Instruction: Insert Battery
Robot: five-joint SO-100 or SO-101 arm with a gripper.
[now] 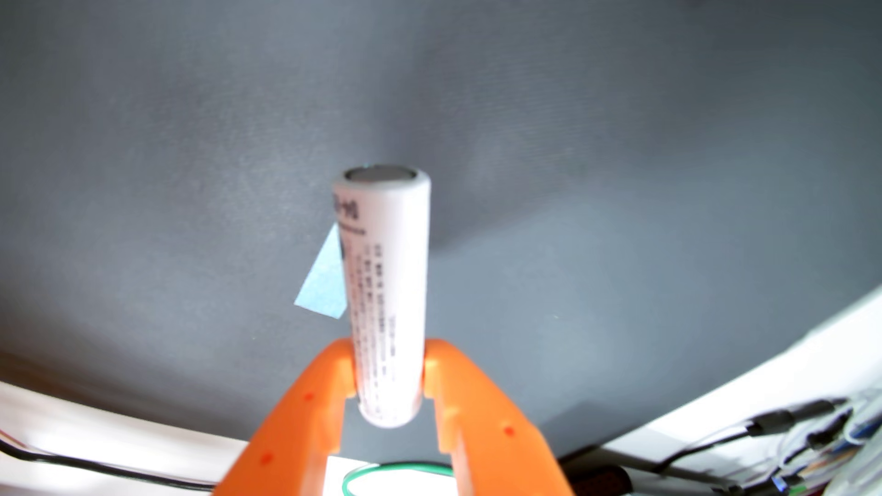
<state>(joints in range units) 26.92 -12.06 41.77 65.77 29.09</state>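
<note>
White cylindrical battery (386, 295) is pinched between the orange gripper (387, 369) fingers, which clamp its near end from left and right; most of the body sticks out past the tips. Long axis runs away from the wrist camera toward the far side of the scene, leaning slightly left, with the flat metal end cap facing away. Under it: grey mat (620, 167), plus a pale blue scrap (324, 286) just left of the cell, whether stuck to it or lying on the mat I can't tell. No holder or slot visible in the wrist view, so the target's direction is unknown. My read: insertion goes along that axis, far end first; short grip means it may pivot.
</note>
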